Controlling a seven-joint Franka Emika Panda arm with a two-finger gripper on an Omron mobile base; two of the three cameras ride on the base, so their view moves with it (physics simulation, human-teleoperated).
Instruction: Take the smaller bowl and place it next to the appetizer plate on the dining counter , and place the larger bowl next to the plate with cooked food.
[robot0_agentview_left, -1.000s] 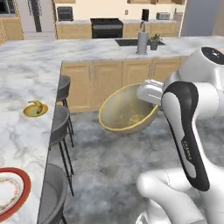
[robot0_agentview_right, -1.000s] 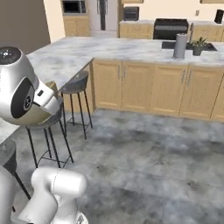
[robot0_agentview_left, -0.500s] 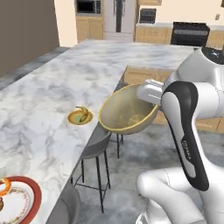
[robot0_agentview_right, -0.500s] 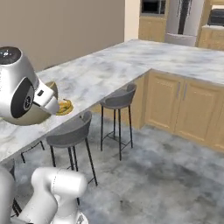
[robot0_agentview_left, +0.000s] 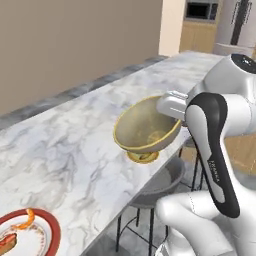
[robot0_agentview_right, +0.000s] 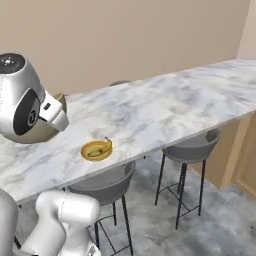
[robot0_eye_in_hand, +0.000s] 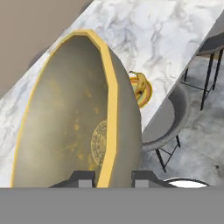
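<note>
Over the dining counter (robot0_agentview_left: 75, 145), hand (robot0_eye_in_hand: 113, 178) still clamped on larger bowl (robot0_agentview_left: 145, 130), appetizer plate (robot0_agentview_right: 96, 149) now beneath it

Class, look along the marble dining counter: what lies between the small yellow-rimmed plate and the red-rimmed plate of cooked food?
Bare marble counter alone, in the left base view, between the yellow-rimmed plate and the red-rimmed plate. The held olive-tan bowl hangs over the yellow one.

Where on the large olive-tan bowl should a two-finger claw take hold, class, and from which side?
Grip the thin yellow rim of the larger bowl, one finger inside and one outside, coming in edge-on from the rim's near side. The body is far too wide to span, as the hand view shows; the claw already straddles the rim this way above the dining counter.
</note>
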